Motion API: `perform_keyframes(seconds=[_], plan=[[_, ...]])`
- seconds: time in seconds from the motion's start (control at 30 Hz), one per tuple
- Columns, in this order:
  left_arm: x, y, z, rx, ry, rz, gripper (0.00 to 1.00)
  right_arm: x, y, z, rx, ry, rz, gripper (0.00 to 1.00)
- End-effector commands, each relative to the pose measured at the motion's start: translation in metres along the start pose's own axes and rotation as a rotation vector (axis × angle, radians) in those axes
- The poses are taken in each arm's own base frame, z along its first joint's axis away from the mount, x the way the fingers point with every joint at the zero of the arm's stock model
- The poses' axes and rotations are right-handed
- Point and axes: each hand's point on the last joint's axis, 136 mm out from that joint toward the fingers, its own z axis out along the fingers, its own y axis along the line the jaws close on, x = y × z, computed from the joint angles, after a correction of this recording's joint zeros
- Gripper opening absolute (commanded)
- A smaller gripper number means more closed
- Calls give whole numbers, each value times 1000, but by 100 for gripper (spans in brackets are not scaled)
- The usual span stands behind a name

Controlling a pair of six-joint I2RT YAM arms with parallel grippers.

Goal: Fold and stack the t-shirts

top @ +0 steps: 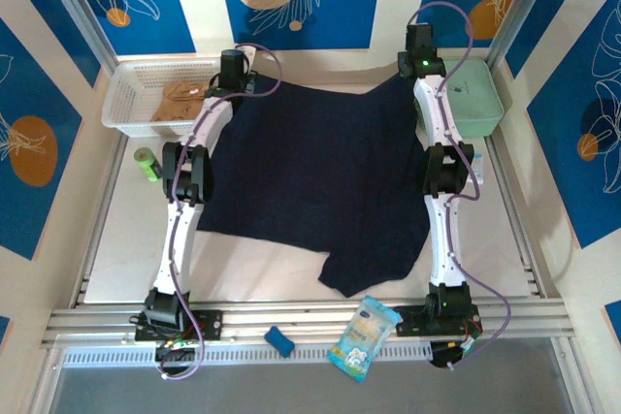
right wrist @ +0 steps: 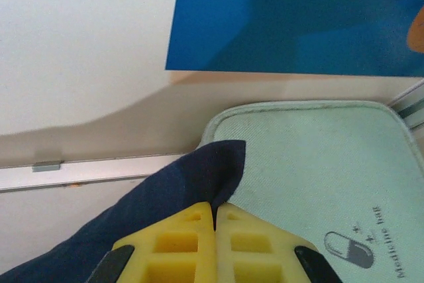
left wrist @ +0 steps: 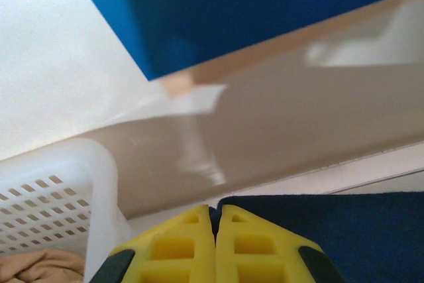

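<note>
Grip check: both jaw pairs closed. The right gripper (right wrist: 215, 209) is pinched on a corner of the navy t-shirt (top: 310, 172), its tip standing above the jaws. At the left gripper (left wrist: 213, 213) the cloth edge is met at the jaw seam and runs rightward, so it is judged gripped. The rest is spread behind both jaws. The tan t-shirt (top: 179, 100) lies in the basket (top: 118, 94) left of the left jaws. Both corners should be carried level and taut, clear of the mint case (right wrist: 318, 164) beside the right jaws.
</note>
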Motion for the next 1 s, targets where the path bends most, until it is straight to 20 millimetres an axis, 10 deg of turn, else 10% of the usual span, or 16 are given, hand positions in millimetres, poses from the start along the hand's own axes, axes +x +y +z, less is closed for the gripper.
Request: perform_keyframes(seconds=[0.0, 0.97], plan=[[-37, 20, -13, -57, -83, 12, 0, -31, -6, -39, -133, -39, 117, 0], [-19, 32, -46, -104, -60, 156, 0, 53, 16, -130, -472, 137, 312, 0]])
